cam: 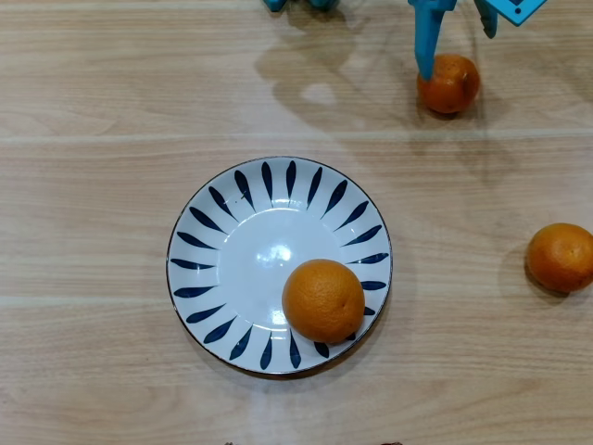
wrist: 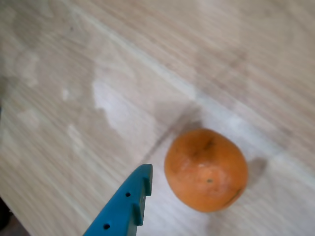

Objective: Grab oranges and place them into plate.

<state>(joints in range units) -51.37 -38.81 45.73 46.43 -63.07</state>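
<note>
Orange fruit sits in three spots around the white, blue-leafed plate (cam: 222, 209) at the centre of the pale wood-grain bench (cam: 93, 111) in the overhead view. A large orange (cam: 323, 300) rests inside the plate, against its lower right rim. A small orange (cam: 450, 85) lies well beyond the plate's upper right edge, with one blue finger (cam: 426, 42) of the end effector (cam: 456, 28) touching or just beside its left side; a second blue part shows further right at the frame's top edge, so the jaws appear spread wide with nothing gripped. Another small orange (cam: 561, 257) lies on the bench far to the plate's right, near the frame edge. From the wrist view, the small orange (wrist: 205, 169) lies on bare wood with a blue fingertip (wrist: 135, 194) just beside it, a narrow gap between them
</note>
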